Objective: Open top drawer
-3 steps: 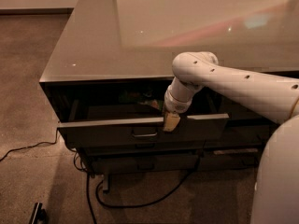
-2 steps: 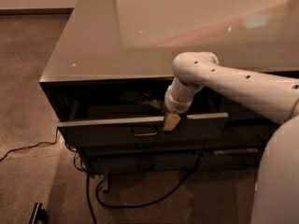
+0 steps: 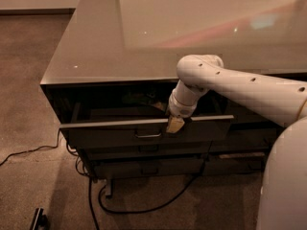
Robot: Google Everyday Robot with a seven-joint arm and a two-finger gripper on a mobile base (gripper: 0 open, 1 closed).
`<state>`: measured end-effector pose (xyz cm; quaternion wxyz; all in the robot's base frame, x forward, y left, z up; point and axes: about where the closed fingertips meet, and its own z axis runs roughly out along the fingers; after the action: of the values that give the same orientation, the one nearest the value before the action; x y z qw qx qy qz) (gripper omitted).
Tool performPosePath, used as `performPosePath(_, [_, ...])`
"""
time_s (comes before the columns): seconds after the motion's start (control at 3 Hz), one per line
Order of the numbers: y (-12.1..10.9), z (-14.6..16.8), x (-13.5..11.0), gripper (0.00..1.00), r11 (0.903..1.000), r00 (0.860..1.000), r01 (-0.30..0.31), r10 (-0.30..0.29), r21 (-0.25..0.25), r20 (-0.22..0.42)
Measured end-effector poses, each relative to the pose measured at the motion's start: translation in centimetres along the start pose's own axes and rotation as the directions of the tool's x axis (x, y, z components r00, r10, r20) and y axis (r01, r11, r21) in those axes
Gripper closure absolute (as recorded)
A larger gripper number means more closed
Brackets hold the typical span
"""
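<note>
Because the top drawer [image 3: 110,134] stands part-way out from under the glossy tabletop [image 3: 110,42], we see its flat dark front facing us, with the small metal loop handle [image 3: 147,135] at its centre. We judge it to be a stiff, fairly heavy box on runners, with a smooth face that offers little to grip. The handle and the front's upper edge look like the sound places to take hold, and a straight pull outward should keep it from binding.

The gripper [image 3: 175,124] sits at that upper edge, just right of the handle and touching the front. We cannot tell whether it is clamped there or loose. The white arm [image 3: 240,87] hides part of the drawer's interior, which is dark and holds shapes we cannot identify. Below, the shallower drawers [image 3: 144,167] lie in shadow, and cables [image 3: 144,208] trail across the carpet [image 3: 29,104]. The cabinet's right side is cut off behind the robot's body [image 3: 283,186].
</note>
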<state>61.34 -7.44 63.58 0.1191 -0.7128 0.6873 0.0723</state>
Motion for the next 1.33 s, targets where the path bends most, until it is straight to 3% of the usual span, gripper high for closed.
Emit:
performPosePath(0.33, [1.4,1.2,0.6,0.0,0.9997,1.0,-0.022,0.022,-0.013,-0.006])
performPosePath(0.67, [3.4,1.7,1.1,0.0,0.9989,0.999,-0.043,0.043,-0.017,-0.013])
performPosePath(1.0, [3.8,1.5,1.1,0.0,0.9987,0.999,-0.048,0.048,-0.016,-0.015])
performPosePath(1.33, [5.9,1.4,1.9,0.19,0.9974,0.997,-0.072,0.072,-0.011,-0.03])
